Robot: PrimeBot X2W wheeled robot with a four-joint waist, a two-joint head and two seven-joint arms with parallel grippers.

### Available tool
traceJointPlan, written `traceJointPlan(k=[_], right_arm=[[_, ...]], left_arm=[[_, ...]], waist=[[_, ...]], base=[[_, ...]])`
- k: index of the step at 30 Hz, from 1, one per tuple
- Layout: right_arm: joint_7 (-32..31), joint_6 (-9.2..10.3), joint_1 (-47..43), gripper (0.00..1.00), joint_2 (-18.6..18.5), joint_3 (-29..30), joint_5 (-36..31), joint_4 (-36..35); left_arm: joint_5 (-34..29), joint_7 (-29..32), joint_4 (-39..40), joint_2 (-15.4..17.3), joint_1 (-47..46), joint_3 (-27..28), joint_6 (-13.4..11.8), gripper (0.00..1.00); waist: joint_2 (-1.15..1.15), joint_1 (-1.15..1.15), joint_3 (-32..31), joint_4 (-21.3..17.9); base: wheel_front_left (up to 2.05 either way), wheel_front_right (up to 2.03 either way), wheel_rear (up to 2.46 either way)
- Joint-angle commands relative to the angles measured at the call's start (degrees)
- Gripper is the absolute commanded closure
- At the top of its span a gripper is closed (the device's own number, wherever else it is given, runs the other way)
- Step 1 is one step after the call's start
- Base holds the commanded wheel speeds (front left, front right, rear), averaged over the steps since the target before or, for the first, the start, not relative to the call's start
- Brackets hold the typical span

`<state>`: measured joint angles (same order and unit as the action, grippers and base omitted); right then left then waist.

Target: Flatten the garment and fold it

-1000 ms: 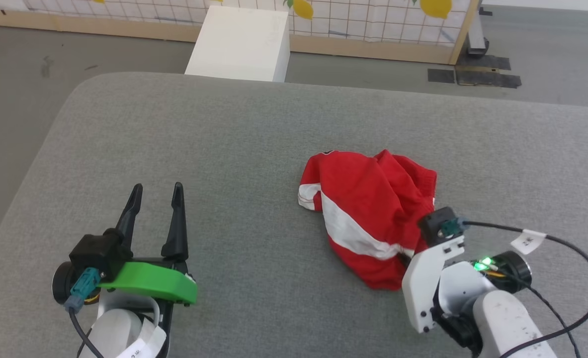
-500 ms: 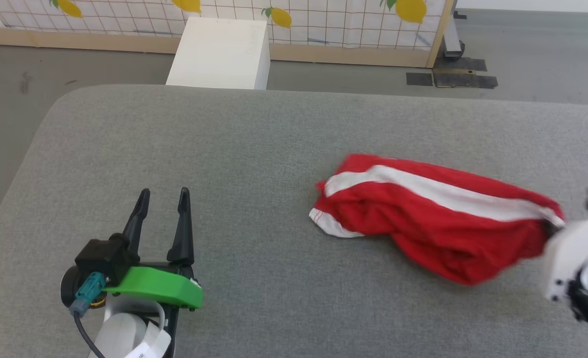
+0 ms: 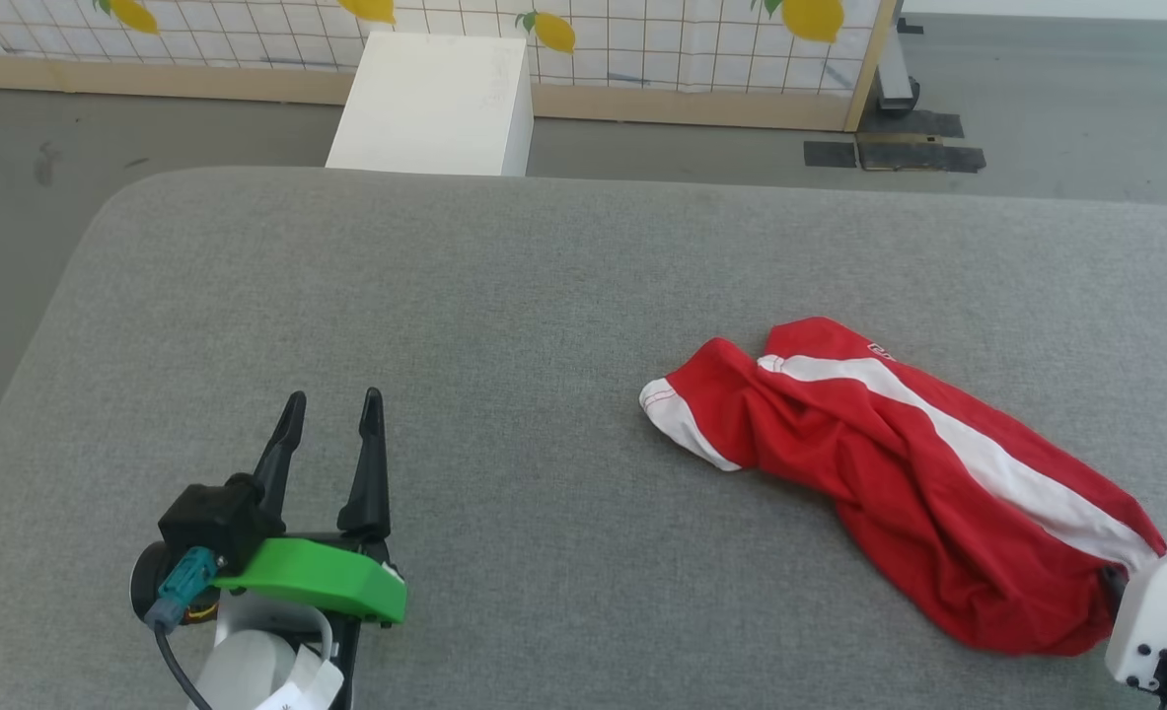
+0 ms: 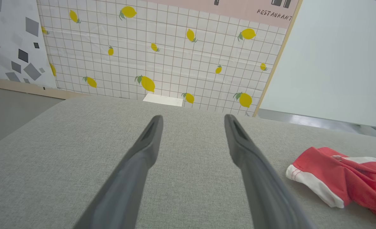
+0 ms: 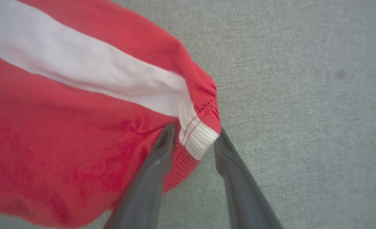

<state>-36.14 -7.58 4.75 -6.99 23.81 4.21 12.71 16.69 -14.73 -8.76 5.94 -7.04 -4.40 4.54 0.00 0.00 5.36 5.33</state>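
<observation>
Head view, from the left: the left gripper (image 3: 334,397) is held well above the grey padded table (image 3: 544,276) with its two fingers spread wide and nothing between them. It sits well apart from the cloth, probably parked there so the surface stays free for spreading.

Right of centre lies the garment (image 3: 899,493), red shorts stretched into a long rumpled roll running from the white hem trim (image 3: 677,422) toward the table's near right corner, the white stripe (image 3: 968,449) uppermost. It lies drawn out lengthwise but not flat; the layers are bunched, so flattening looks barely begun and no fold is made.

At the far right, the right gripper (image 5: 194,128) has its fingers parted around the ribbed white waistband corner. The cloth sits between the tips and seems loose rather than pinched, though the close, soft view leaves that a little uncertain. I judge the corner is being let go so the band stays pulled out.

Counted: one garment, two grippers, one white box (image 3: 435,99) on the floor beyond the table.
</observation>
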Motion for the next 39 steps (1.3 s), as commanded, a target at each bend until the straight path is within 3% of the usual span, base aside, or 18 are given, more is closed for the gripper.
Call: traceJointPlan(k=[1,7,14,19,26,33,39], right_arm=[[1.6,0.09,0.8,0.00,0.5,0.7,0.6,-0.8],[10.7,0.09,0.3,0.00,3.4,5.1,6.1,-7.3],[18.5,0.09,-3.4,0.00,4.1,3.7,11.9,-13.7],[20.2,0.09,-4.0,0.00,4.1,0.9,13.1,-14.9],[21.1,0.09,-2.9,0.00,4.1,-3.4,14.4,-15.2],[22.9,0.09,-1.8,0.00,4.1,-6.0,15.4,-12.9],[25.0,0.09,-1.5,0.00,4.1,-6.8,16.0,-10.9]], left_arm=[[-0.4,-0.3,-0.2,-0.2,0.9,0.2,0.4,0.00],[-0.3,-0.3,-0.9,-0.8,1.1,0.2,0.6,0.00],[2.1,0.1,-1.8,-1.8,-0.7,-1.2,1.0,0.00],[5.7,5.5,-4.5,-2.6,-8.5,-5.3,1.7,0.00],[12.8,21.9,-13.6,-3.0,-25.6,-14.7,2.2,0.00],[19.8,48.9,-24.2,-3.0,-41.3,-26.3,-2.3,0.00],[16.8,62.1,-30.2,-2.6,-47.8,-32.5,-4.7,0.00]], waist=[[0.00,0.00,-0.3,-0.1],[0.00,0.00,-1.6,-0.9],[0.00,0.00,-1.6,-3.9],[0.00,0.00,-0.3,-7.1],[0.00,0.00,2.9,-12.1],[0.00,0.00,6.7,-17.3],[0.00,0.00,9.2,-20.0]], base=[[0.00,0.00,0.00],[0.00,0.00,0.00],[0.00,0.00,0.00],[0.00,0.00,0.00],[0.00,0.00,0.00],[0.00,0.00,0.00],[0.00,0.00,0.00]])
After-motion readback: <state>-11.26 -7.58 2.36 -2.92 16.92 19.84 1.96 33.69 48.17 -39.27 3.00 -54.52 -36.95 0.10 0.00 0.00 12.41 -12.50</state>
